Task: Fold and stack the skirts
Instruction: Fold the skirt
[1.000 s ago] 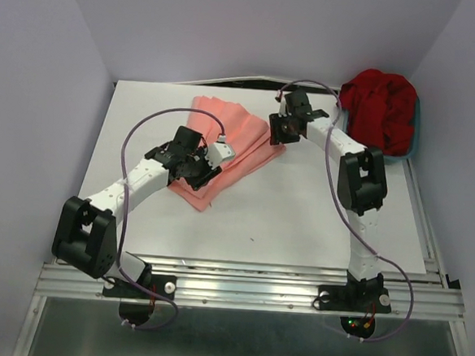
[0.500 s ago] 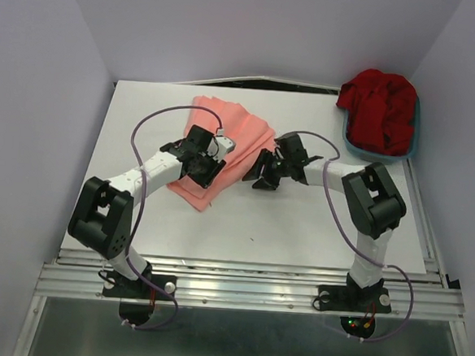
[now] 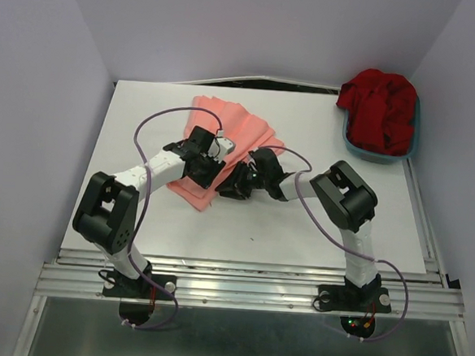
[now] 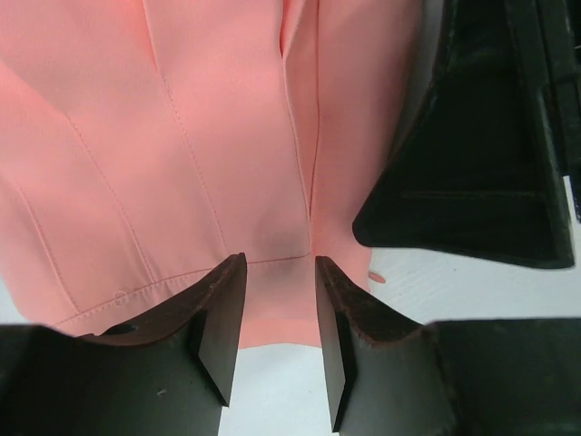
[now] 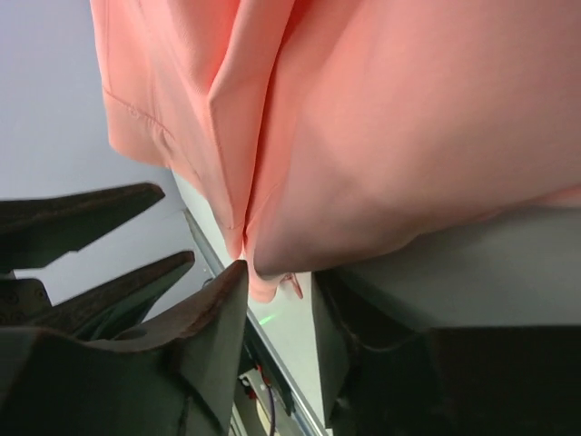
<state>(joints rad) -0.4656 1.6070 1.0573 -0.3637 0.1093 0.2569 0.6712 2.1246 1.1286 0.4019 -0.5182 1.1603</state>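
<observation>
The salmon-pink pleated skirt (image 3: 233, 125) lies folded on the table's left-centre. My left gripper (image 3: 212, 170) is open and low over its near right edge. In the left wrist view the skirt (image 4: 182, 136) fills the frame and its stitched edge lies between my open fingers (image 4: 218, 336). My right gripper (image 3: 227, 187) is open just right of the left one. In the right wrist view its jaws (image 5: 280, 272) straddle a hanging corner of the skirt (image 5: 408, 136) without pinching it. The deep red skirt (image 3: 381, 106) is heaped at the back right.
The red skirt sits in a teal basin (image 3: 370, 153) at the table's back right corner. The white table (image 3: 299, 223) has purple walls on three sides. My two grippers are nearly touching; the right one's black body (image 4: 481, 136) crowds the left wrist view.
My right arm has swung from the skirt's far right side down to its near right edge, beside the left gripper. The left gripper has lowered slightly over the skirt.
</observation>
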